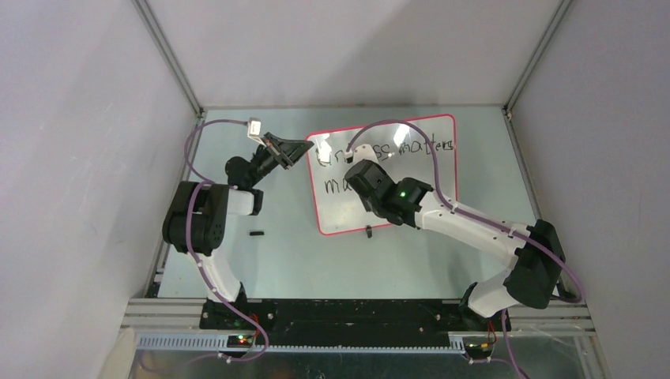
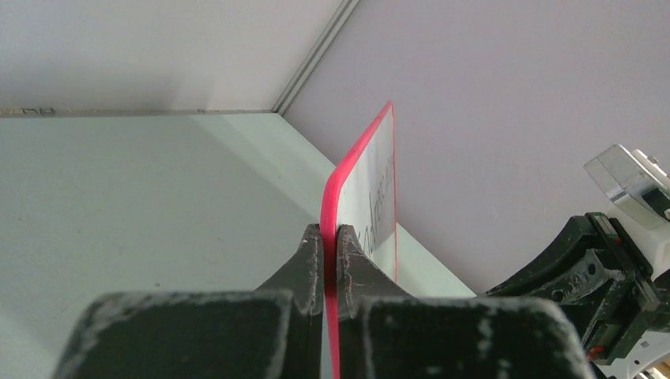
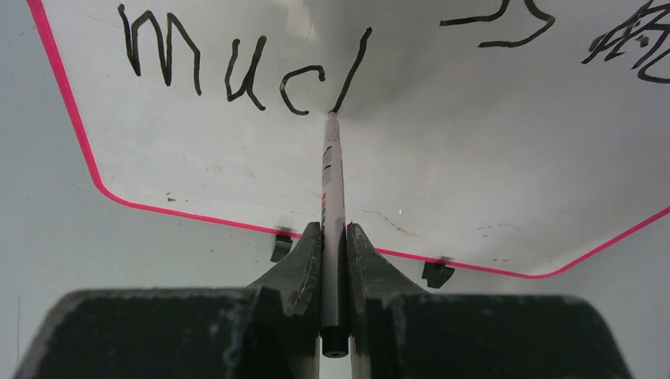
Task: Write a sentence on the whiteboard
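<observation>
The whiteboard with a pink rim is held up at a tilt over the table at the back middle. My left gripper is shut on its left edge; in the left wrist view the rim runs between the closed fingers. My right gripper is shut on a white marker, its tip touching the board. The sentence reads "muc" plus one upright stroke on the lower line. The upper line shows partly behind my right arm in the top view.
Two black clip feet sit at the board's near edge. A small black cap lies on the table left of the board. Grey walls close in the back and both sides. My right arm crosses over the board's lower right.
</observation>
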